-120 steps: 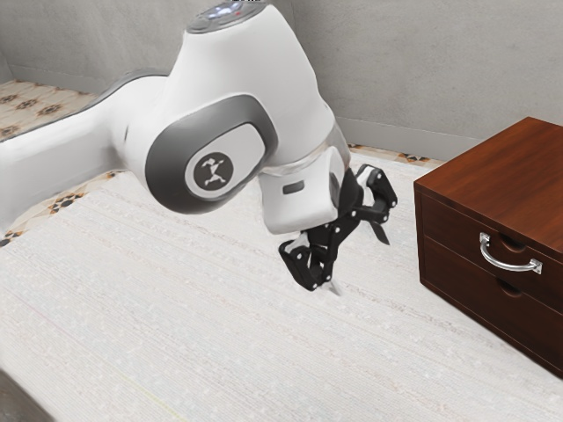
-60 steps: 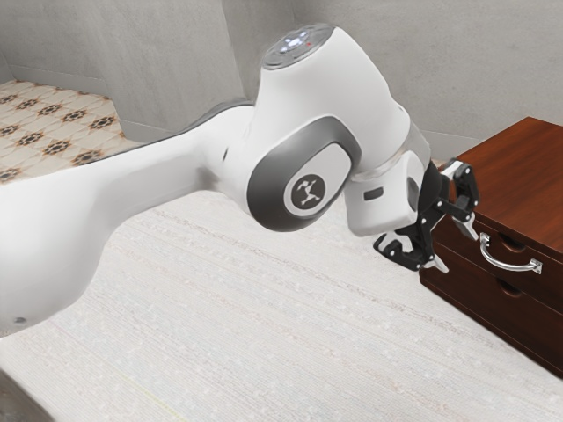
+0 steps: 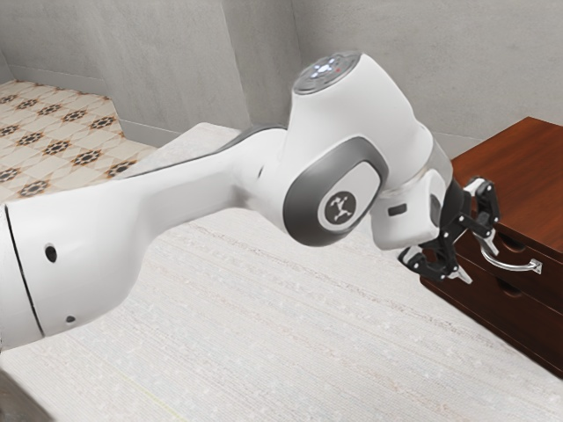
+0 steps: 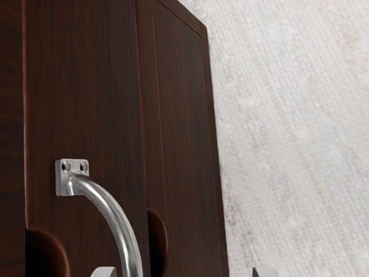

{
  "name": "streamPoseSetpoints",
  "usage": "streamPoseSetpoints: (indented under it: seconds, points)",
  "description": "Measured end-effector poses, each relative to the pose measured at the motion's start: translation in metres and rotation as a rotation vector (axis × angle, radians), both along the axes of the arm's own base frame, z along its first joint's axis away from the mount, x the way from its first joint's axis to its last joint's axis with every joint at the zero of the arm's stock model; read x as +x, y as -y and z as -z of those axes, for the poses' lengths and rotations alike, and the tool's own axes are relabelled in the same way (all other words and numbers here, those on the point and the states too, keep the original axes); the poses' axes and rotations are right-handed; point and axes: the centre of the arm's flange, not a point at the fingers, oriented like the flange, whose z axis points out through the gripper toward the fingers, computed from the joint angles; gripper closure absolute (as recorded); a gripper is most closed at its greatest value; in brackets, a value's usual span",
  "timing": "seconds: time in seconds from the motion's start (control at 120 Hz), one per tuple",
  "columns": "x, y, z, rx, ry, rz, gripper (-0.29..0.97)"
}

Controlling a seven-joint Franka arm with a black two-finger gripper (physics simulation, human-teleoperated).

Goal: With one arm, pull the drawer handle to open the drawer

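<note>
- The white arm (image 3: 176,220) reaches in from the exterior view's left, well short of the handle along most of its length. Only the wrist is close to it.
- The gripper (image 3: 472,244) sits just beside the handle's near end, released. Its black fingers are spread, one above the handle's level and one below, with nothing clamped between them.
- The handle (image 3: 510,261) is a curved metal bar bolted to the upper drawer (image 3: 552,255), whose front looks flush with the cabinet (image 3: 519,163), so it is not yet open.
- In the wrist view the handle (image 4: 112,213) runs close to one of the fingertips (image 4: 264,271) rather than midway between the two.
- My judgement is that the hand should shift sideways until the bar is centred in the gap, then move in until both pads pass behind the bar's curve.
- Close firmly on the middle of the handle, not near its bolted plate, where the pads could hit the wood.
- Then pull straight out from the drawer front, square to the handle. A slanted pull risks slipping off the bar or jamming the drawer.
</note>
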Motion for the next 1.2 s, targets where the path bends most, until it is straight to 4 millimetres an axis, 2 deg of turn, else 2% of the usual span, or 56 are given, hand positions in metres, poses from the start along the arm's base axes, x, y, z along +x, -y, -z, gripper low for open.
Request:
streamPoseSetpoints:
  seconds: [0.242, 0.35, 0.4, 0.433, 0.5, 0.583, 0.692, 0.8, 0.942, 1.2]
  points:
    - [0.014, 0.003, 0.014, -0.001, 0.007, 0.012, 0.44]
    - [0.016, 0.004, 0.02, -0.01, -0.001, 0.012, 0.51]
    - [0.016, 0.004, 0.024, -0.013, -0.003, 0.013, 0.49]
    - [0.015, 0.008, 0.027, -0.015, -0.009, 0.019, 0.57]
    - [0.01, 0.009, 0.033, -0.016, -0.016, 0.02, 0.62]
    - [-0.004, 0.01, 0.027, -0.013, -0.005, 0.03, 0.68]
    - [-0.026, 0.002, 0.021, -0.006, 0.001, 0.03, 0.72]
    - [-0.051, -0.005, 0.026, 0.004, -0.009, 0.032, 0.73]
    - [-0.08, -0.014, 0.019, 0.01, -0.001, 0.034, 0.75]
    - [-0.123, -0.027, 0.023, 0.02, -0.008, 0.037, 0.76]
